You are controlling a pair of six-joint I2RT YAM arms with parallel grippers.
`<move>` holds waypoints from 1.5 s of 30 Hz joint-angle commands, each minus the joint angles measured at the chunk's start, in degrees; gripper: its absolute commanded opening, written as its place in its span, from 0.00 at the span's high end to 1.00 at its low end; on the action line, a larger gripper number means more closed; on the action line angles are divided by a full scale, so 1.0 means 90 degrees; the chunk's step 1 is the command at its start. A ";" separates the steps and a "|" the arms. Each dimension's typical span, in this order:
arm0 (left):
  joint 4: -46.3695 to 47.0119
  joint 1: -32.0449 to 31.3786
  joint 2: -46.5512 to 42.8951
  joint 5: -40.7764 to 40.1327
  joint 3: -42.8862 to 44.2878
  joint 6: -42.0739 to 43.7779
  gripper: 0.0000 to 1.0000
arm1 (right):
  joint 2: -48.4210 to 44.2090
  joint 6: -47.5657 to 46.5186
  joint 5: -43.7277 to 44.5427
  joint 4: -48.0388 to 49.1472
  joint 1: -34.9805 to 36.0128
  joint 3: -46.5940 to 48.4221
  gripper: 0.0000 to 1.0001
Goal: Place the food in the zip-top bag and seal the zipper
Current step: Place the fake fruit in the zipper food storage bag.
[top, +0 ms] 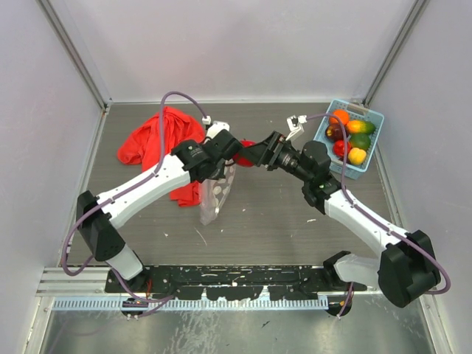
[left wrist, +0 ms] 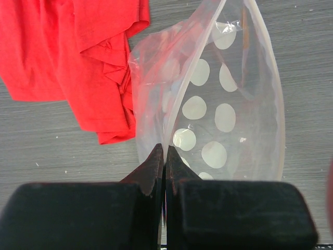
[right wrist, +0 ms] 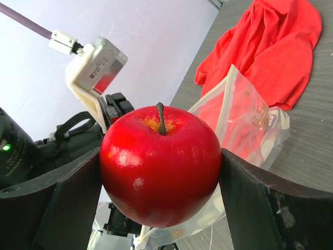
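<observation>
Left pincer (left wrist: 165, 152) pinched tight on rim of zip-top bag (left wrist: 223, 109), mouth gaping, beside red cloth (left wrist: 78, 62) on bench (left wrist: 52, 156). Right pincer (right wrist: 160, 174) clamps red apple (right wrist: 156, 151) aloft near bag mouth. Film likely thin, floppy, slippery: grip at stiffer zipper (left wrist: 280, 120). Apple glossy, hard; hold across widest part. Other food (top: 352, 136) in basket (top: 372, 118).
</observation>
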 commanded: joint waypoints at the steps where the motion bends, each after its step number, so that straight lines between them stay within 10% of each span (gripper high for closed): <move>1: 0.0481 -0.0015 -0.0410 0.0089 -0.0108 -0.0245 1.00 | 0.0095 0.0267 0.0003 0.0713 0.0128 -0.0030 0.51; 45: 0.1649 0.0189 -0.1368 0.1396 -0.0920 -0.0498 1.00 | 0.1167 -0.2528 -0.0468 0.0463 0.0965 -0.0225 0.51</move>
